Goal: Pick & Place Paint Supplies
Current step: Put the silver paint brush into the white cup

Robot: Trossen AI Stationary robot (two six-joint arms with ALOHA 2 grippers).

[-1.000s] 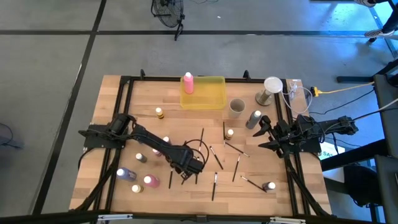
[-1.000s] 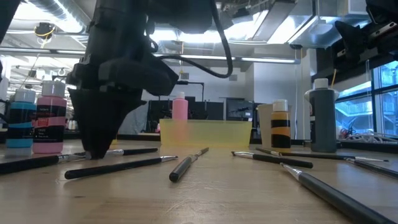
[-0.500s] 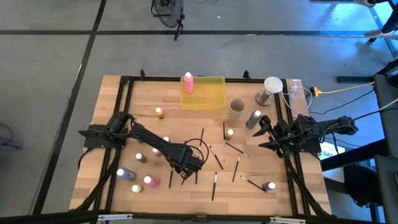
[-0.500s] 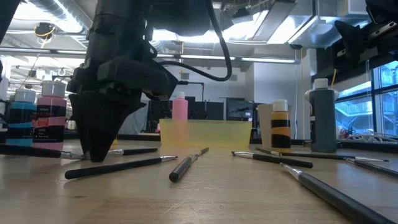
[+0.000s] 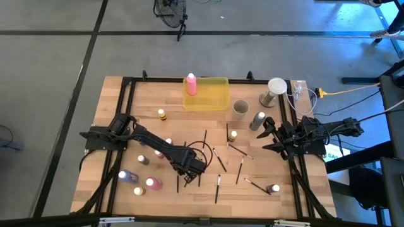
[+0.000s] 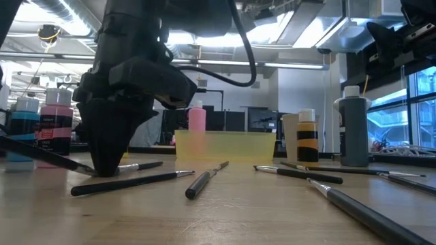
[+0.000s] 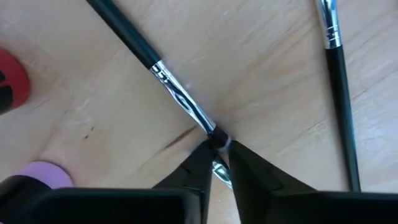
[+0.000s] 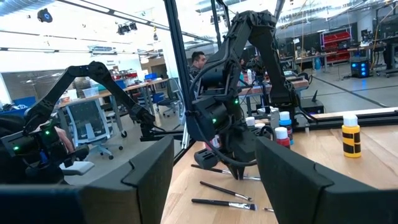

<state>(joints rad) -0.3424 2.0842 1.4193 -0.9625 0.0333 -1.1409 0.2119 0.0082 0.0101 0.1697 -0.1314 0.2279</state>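
Note:
My left gripper [image 5: 184,171] stands at the table's middle near side, pointing down, shut on a thin dark-handled paintbrush [image 7: 134,43]. In the low view the brush [image 6: 41,153] slants up from the fingers toward the picture's left. Several other brushes [image 5: 241,169] lie flat around it. Small paint bottles [image 5: 153,183] stand at the near left. A pink bottle [image 5: 190,84] stands in the yellow tray [image 5: 218,101]. My right gripper [image 5: 270,135] waits open at the table's right edge, holding nothing. My left gripper pinches the brush between its two fingertips [image 7: 199,158] at the silver ferrule's bristle end [image 7: 210,130]. The fingers come from above, pointing down, and lie across the brush. The brush is tilted: its handle end [image 6: 13,143] stands off the table, and its held end is low by the wood.
A grey-beige cup [image 5: 240,108], a grey bottle [image 5: 259,121] and a white-topped stand [image 5: 276,88] stand at the far right. More small bottles stand about [image 5: 161,113] [image 5: 233,134] [image 5: 273,188]. A black frame [image 5: 129,85] borders the wooden table. A loose brush [image 7: 339,93] lies close beside the held one.
The brush at my left gripper has tipped. Its handle end has risen off the table, while its ferrule end has stayed low between the fingers. My left gripper has stayed in place.

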